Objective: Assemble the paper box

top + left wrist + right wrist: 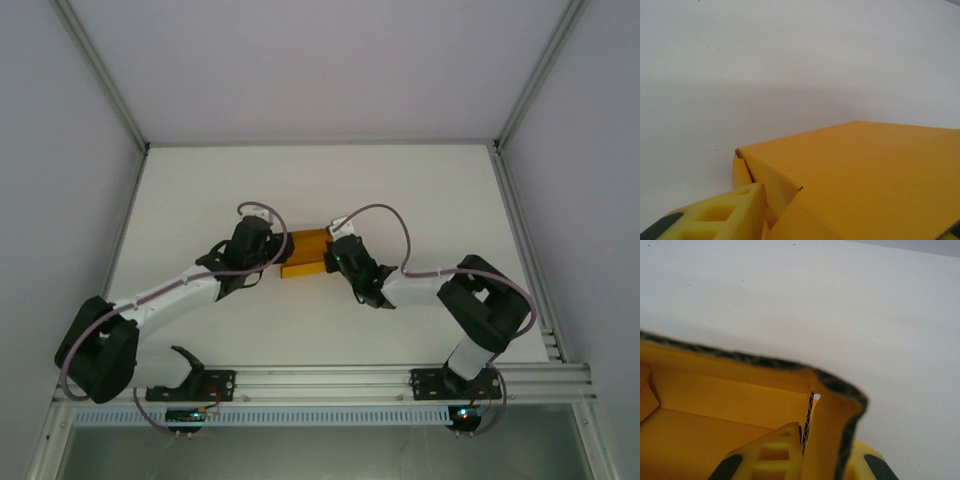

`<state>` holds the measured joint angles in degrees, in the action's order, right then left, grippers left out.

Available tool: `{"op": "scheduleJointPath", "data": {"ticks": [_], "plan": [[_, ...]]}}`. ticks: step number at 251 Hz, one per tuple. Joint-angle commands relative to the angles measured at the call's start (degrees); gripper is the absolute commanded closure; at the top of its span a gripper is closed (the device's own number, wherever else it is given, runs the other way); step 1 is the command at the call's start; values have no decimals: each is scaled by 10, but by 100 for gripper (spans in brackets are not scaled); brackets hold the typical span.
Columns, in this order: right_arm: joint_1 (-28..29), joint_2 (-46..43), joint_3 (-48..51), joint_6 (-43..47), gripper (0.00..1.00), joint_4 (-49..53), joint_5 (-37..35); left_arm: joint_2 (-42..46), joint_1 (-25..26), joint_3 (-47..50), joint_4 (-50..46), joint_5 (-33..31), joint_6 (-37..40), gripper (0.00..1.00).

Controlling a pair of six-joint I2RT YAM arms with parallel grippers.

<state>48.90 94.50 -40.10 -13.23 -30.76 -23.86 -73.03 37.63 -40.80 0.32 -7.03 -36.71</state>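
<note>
White bench [400, 190] carries the paper box [305, 252], judged light, crushable, best gripped by its walls: right end effector [817, 460] pinches one; left end effector [278, 250] state indeterminate.

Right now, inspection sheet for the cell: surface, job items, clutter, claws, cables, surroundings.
Surface: white table, plain.
Job's things: orange-yellow paper box, partly folded, mid-table between the arms; the right wrist view looks into its open inside.
Clutter: nothing seen.
Grippers: left claw at the box's left end, one finger beside a corner, grip unclear; right claw shut on a box wall.
Cables: a purple cable loops above each arm.
Surroundings: white enclosure walls, metal rail at the near edge.
</note>
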Motion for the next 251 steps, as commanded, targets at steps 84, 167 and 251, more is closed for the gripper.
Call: {"op": "scheduleJointPath", "data": {"ticks": [84, 167, 251], "plan": [[31, 15, 6, 30, 99, 14, -33, 103, -99, -26, -138, 66, -76, 3], [48, 23, 4, 36, 95, 18, -48, -12, -148, -30, -38, 233, -120, 8], [66, 7, 16, 33, 87, 34, -36, -66, -150, 29, -7, 244, -122, 28]]}}
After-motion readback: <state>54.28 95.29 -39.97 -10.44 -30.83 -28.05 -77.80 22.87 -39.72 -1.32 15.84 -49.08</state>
